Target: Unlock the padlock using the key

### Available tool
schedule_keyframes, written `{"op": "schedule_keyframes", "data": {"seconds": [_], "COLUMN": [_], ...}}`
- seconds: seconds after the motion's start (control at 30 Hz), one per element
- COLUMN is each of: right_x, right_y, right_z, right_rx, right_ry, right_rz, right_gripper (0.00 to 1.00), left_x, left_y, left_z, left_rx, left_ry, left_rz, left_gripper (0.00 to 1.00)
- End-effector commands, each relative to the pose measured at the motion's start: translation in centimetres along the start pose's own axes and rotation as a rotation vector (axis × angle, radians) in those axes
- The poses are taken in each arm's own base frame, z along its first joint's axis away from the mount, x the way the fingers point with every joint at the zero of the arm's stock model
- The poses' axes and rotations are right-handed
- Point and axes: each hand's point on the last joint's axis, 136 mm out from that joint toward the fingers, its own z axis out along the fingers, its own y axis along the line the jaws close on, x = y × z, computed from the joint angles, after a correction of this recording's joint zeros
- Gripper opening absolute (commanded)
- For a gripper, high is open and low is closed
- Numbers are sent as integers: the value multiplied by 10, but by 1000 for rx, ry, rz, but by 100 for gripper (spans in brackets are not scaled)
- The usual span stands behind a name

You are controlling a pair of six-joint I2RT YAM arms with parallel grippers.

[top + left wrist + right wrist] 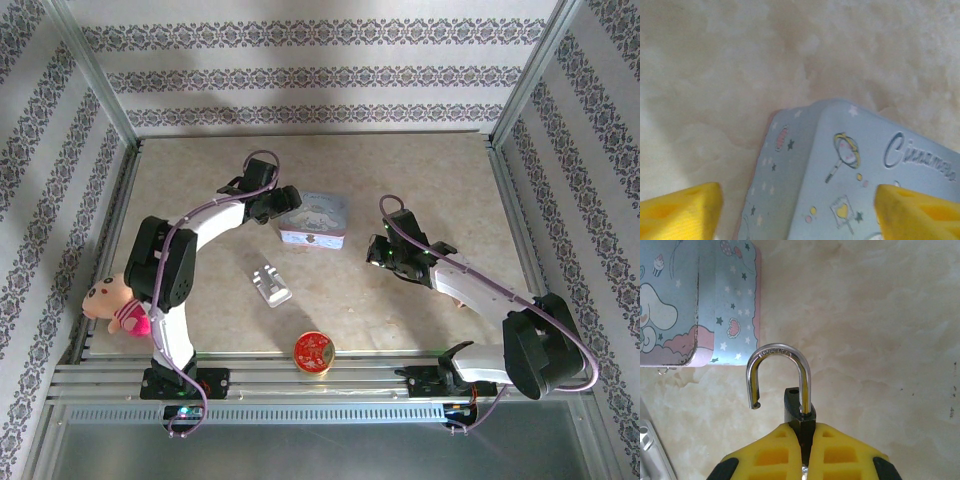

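**Top view.** The left arm bends out over the table (pixel 420 170), and the left gripper (pixel 290 203) sits at the left end of the pastel tin box (pixel 316 220). The right gripper (pixel 377 250) is low over the table, just right of the box and apart from it. The padlock is too small to make out here. A silver block (pixel 270 285) lies in front of the box, and a round red-and-gold tin (pixel 313 353) stands at the near edge. A plush toy (pixel 113 303) lies at the left edge of the table.

**Left wrist.** The 2 yellow fingers (pixel 682 210) of the left gripper (pixel 800 215) stand wide apart with nothing between them in a grip. A corner of the tin box (pixel 840 165) lies below the gap. Whether either finger touches the box cannot be told.

**Right wrist.** The right gripper (pixel 805 440) is closed tight on the dark body of the padlock (pixel 792 401), holding it above the table. The shackle is unlatched: 1 leg stays in the body and the other hangs free to the left. The tin box (pixel 700 300) lies up and to the left, apart from the padlock. An edge of the silver block (pixel 650 450) shows at the lower left.
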Motion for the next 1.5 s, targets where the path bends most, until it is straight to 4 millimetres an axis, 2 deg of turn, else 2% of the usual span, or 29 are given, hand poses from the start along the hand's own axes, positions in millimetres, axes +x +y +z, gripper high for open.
{"op": "schedule_keyframes", "data": {"seconds": [0.0, 0.03, 0.17, 0.43, 0.6, 0.8, 1.17, 1.47], "right_x": [-5, -4, -3, -2, 1, 3, 3, 5], "right_y": [6, 6, 6, 7, 5, 6, -1, 0], "right_z": [-6, -6, -6, -10, -11, -7, 4, 9], "right_rx": [-29, -32, -47, -70, -75, -91, -102, -126], "right_ry": [-6, -3, 9, 13, 14, 21, 71, 102], "right_rz": [-18, -17, -13, -15, -7, -4, 15, 21], "right_gripper": [0, 0, 0, 0, 0, 0, 0, 0], "left_x": [-17, -16, -5, 26, 38, 47, 61, 64], "left_y": [-12, -13, -16, 1, 0, -11, -41, -44], "left_z": [-33, -37, -42, -23, -13, -6, -6, -4], "left_rx": [65, 76, 109, 96, 124, 198, 293, 286], "left_ry": [-49, -51, -12, 97, 154, 189, 214, 211], "left_rz": [-32, -35, -32, -32, -41, -98, -128, -129], "left_gripper": [96, 99, 99, 99, 99, 99, 99, 99]}}
